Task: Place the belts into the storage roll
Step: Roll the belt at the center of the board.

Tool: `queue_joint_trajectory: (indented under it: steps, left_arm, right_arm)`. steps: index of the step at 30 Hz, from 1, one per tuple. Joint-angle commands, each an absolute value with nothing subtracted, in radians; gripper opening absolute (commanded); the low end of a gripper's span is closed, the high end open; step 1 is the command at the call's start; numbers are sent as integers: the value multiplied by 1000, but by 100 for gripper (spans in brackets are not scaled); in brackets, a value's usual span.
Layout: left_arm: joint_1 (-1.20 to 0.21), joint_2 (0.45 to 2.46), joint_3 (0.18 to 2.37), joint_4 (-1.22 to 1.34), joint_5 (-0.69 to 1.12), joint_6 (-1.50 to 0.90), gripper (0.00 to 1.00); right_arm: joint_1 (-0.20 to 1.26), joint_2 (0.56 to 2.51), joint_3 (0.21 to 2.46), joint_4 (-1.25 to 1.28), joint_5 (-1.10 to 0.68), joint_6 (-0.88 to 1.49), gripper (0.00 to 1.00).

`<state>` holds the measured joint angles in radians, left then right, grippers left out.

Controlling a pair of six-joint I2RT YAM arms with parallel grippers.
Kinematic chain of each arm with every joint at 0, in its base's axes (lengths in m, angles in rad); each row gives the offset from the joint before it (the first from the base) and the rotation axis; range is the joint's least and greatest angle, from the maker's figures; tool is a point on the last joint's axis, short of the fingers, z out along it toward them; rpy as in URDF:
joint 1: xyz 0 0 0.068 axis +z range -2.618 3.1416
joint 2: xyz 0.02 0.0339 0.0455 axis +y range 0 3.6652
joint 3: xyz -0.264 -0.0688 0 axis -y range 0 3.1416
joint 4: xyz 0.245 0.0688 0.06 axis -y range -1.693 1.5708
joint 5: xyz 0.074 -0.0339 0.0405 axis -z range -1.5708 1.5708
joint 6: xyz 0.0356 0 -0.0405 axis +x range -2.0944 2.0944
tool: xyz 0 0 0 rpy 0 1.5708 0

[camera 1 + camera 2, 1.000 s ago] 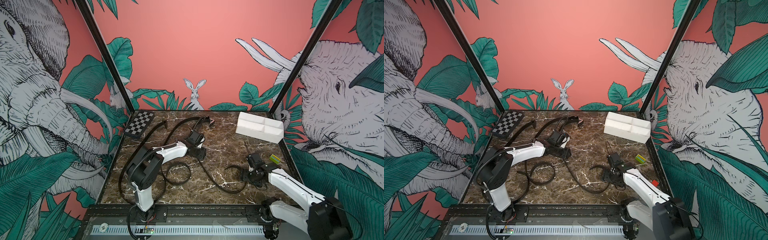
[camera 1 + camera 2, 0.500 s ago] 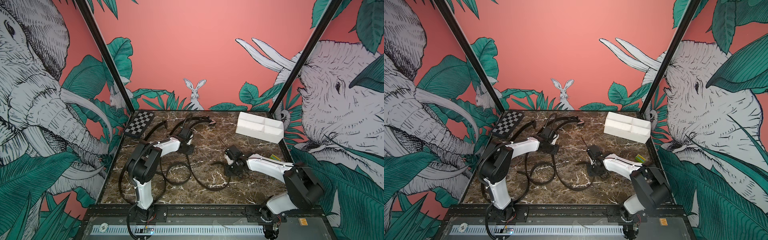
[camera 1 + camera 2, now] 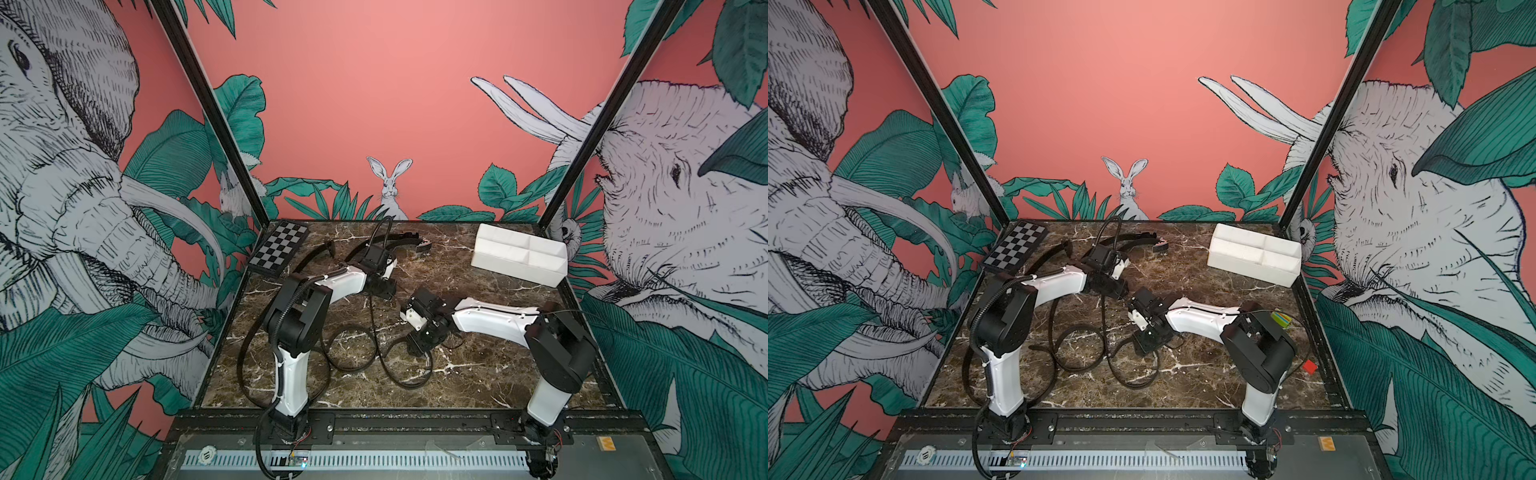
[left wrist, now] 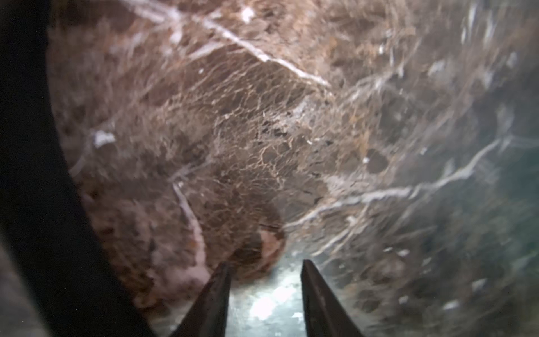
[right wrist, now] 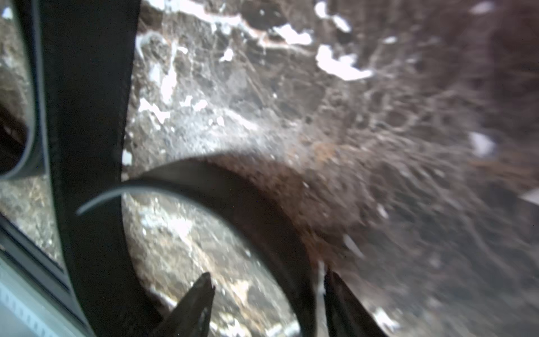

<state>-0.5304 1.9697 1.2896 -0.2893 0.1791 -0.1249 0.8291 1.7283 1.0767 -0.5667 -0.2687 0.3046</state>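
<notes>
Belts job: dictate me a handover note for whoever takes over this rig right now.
Left gripper: open, empty, low over the table.
Right gripper: open, a belt beside it and a strap loop running between its jaws, unclamped.
Belts: loose on the table, left and middle.
Box: back right, empty.
Done: nothing stowed.
Left: likely coil each one and place it in the box.
</notes>
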Motion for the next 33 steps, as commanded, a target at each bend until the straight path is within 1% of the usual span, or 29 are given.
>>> queue_joint_trajectory:
  steps: [1,4,9,13,14,15,17,19,21,24,26,29,33]
  left_arm:
    - [-534,1840,1219,-295,198,-153,56]
    - [-539,1739,1166,-297,192,-178,63]
    - [-624,1610,1124,-399,163,-157,67]
    - [-693,1578,1071,-448,220,-168,68]
    - [-732,1573,1051,-445,234,-179,68]
    - [-744,1565,1037,-454,216,-192,68]
    - [-754,1502,979,-469,105,-247,68]
    - [-754,1394,897,-443,22,-312,69]
    - [-752,1307,844,-434,9,-347,70]
    - [-752,1223,813,-505,2,-405,71]
    - [-753,1167,782,-562,-20,-450,72]
    - [-749,1078,713,-569,-57,-499,74]
    - [-707,991,647,-565,-49,-564,78]
  right_arm:
    - [762,1610,1072,-646,-272,298,65]
    - [701,1517,1068,-686,-301,303,70]
    - [594,1452,1072,-733,-331,316,75]
    - [515,1449,1095,-737,-303,346,77]
    - [499,1453,1102,-729,-296,357,78]
    - [485,1460,1112,-722,-287,370,79]
    - [474,1476,1134,-690,-287,379,81]
    - [473,1511,1171,-649,-284,382,85]
    - [474,1559,1214,-614,-287,384,86]
    - [482,1675,1301,-567,-309,384,87]
    - [501,1757,1386,-535,-321,382,87]
    - [536,1859,1480,-505,-330,382,88]
    - [593,1981,1607,-480,-330,391,89]
